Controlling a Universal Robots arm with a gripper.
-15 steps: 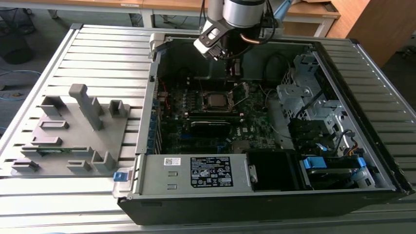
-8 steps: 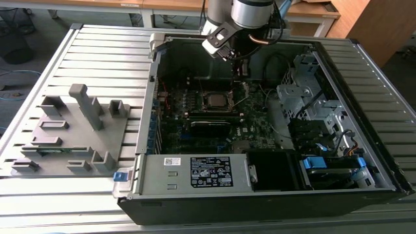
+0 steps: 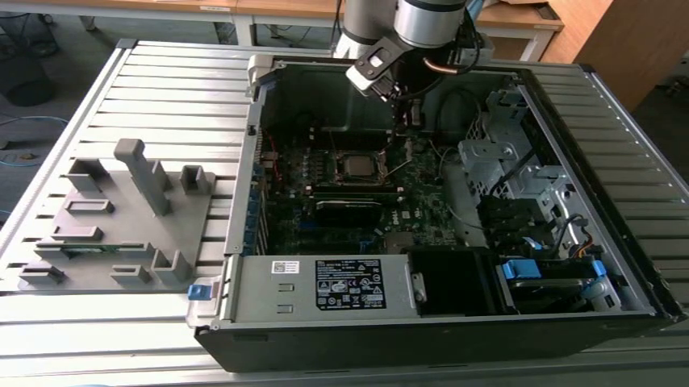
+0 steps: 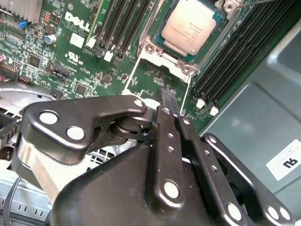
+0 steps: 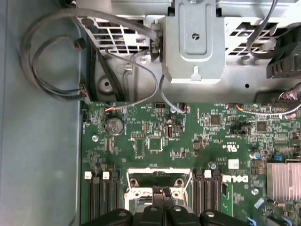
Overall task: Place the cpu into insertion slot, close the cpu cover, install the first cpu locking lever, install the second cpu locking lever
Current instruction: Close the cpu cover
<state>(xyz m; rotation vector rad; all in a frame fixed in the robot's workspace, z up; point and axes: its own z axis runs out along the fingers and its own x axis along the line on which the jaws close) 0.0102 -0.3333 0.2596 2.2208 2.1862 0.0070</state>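
Note:
The cpu (image 4: 190, 24), a dull silver square, lies in the insertion slot (image 3: 338, 166) on the green motherboard (image 5: 155, 127) inside the open computer case. The cpu cover (image 4: 169, 55), a thin silvery frame, lies flat around the chip. A thin metal lever (image 4: 244, 2) runs past one socket corner. My gripper (image 4: 168, 94) hovers over the board a short way from the socket, beside a raised metal lever. Its black fingers are shut together with nothing between them. In the exterior view the gripper (image 3: 412, 121) hangs just behind the socket, toward the case's back wall.
Black memory slots (image 4: 122, 23) flank the socket on both sides. A finned heat sink (image 5: 282, 181), a metal drive cage (image 5: 193, 42) and grey cables (image 5: 47, 61) border the board. A grey fixture tray (image 3: 108, 218) sits outside the case on the exterior view's left.

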